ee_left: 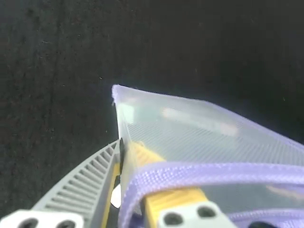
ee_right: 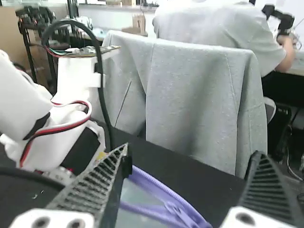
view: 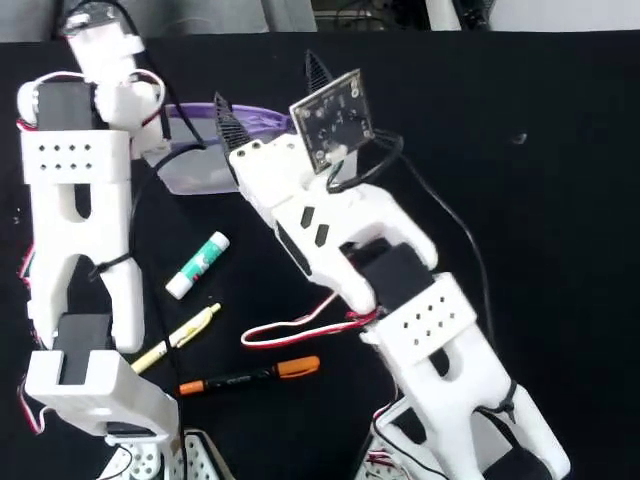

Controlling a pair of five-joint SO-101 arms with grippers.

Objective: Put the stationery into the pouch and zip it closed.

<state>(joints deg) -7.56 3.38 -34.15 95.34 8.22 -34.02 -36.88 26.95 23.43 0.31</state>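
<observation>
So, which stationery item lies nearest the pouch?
The white glue stick with green label; the yellow pen and orange-capped marker lie farther from the pouch.

Entry, as we log it: robotics lab or shared workroom. Black-covered bench (view: 560, 200); one white printed arm (view: 75, 210) and its twin (view: 400, 290); exposed red-and-white wiring (view: 290, 330); beyond, grey jacket over a chair (ee_right: 199, 104); cluttered far worktop (ee_right: 128, 5).

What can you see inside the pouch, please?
Through the wall of the pouch, a yellow finger of the left claw shows inside the mouth. The glue stick, yellow pen and orange marker lie outside, on the table. Arms cover part from above.
</observation>
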